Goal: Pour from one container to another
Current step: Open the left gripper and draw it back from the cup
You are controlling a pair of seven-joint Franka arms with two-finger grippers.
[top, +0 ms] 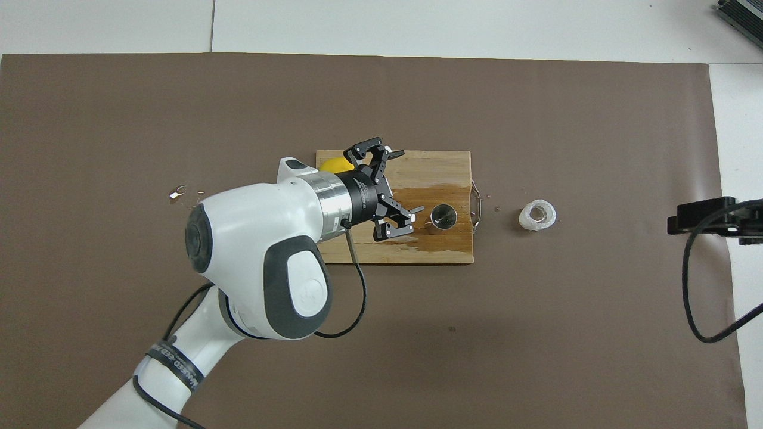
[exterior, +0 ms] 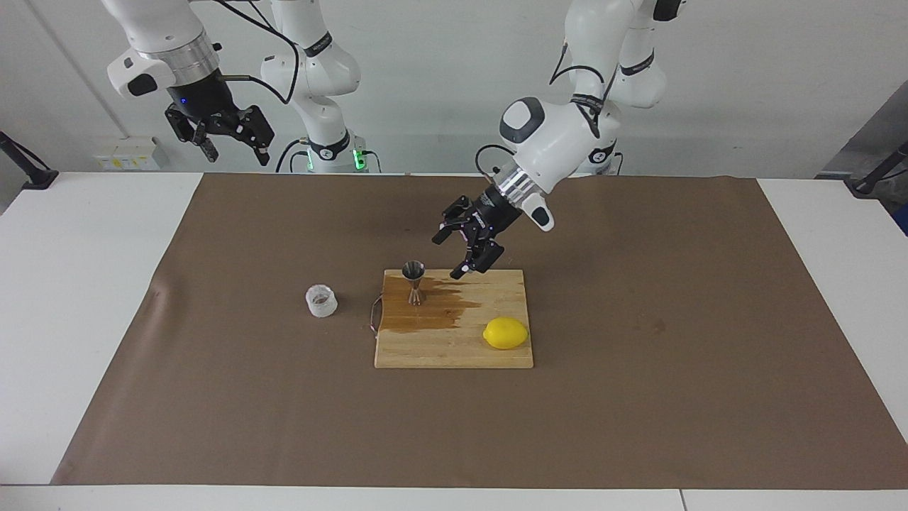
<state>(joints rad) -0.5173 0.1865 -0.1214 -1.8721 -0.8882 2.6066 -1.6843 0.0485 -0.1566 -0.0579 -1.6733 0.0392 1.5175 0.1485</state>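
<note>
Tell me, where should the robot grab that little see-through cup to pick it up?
Probably around the clear cup's side wall, coming from above or sideways. It stands upright, alone on the brown mat beside the cutting board, so nothing crowds it and its open top stays level.

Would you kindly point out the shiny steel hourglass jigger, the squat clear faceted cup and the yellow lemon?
Shiny steel hourglass jigger (exterior: 414, 284), facing view, narrow waist.
Squat clear faceted cup (exterior: 321, 301), facing view, side wall.
Yellow lemon (exterior: 505, 333), facing view, middle of peel.
</note>
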